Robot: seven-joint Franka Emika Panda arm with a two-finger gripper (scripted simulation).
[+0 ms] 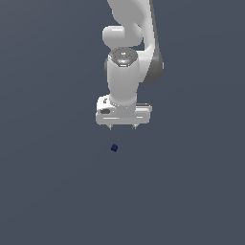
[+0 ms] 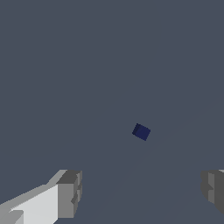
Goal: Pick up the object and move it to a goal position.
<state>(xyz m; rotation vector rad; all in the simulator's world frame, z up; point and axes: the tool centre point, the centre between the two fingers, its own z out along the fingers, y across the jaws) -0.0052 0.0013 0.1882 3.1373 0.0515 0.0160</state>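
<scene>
A: First, item one?

B: Cube (image 1: pixel 114 148). Dark navy, plain, unmarked, very small against the arm. Lies alone on the table (image 1: pixel 48 191), tilted so its edges run at an angle to the frame. In the exterior view it sits below the end effector (image 1: pixel 122 127), slightly toward that view's left of the midline between the fingertips. Nothing touches it.

A: And in the wrist view?

B: Same cube (image 2: pixel 141 131), seen from above on the table (image 2: pixel 65 65), one top face and a darker side face showing. It falls between the two fingers (image 2: pixel 69 194), about midway. Clear grey surface all round it.

A: Item two, end effector?

B: White body, two short grey fingertips pointing down. Spread wide; a broad gap between the tips in both views. Holding nothing. It hangs above the cube, apart from it, with table visible between tips and cube.

A: Item three?

B: Arm (image 1: pixel 127 52). White with grey joint housings, coming down from the top of the exterior view, wrist roughly vertical over the end effector.

A: Item four?

B: Table. Flat, uniform slate grey, filling both views to every edge.
</scene>
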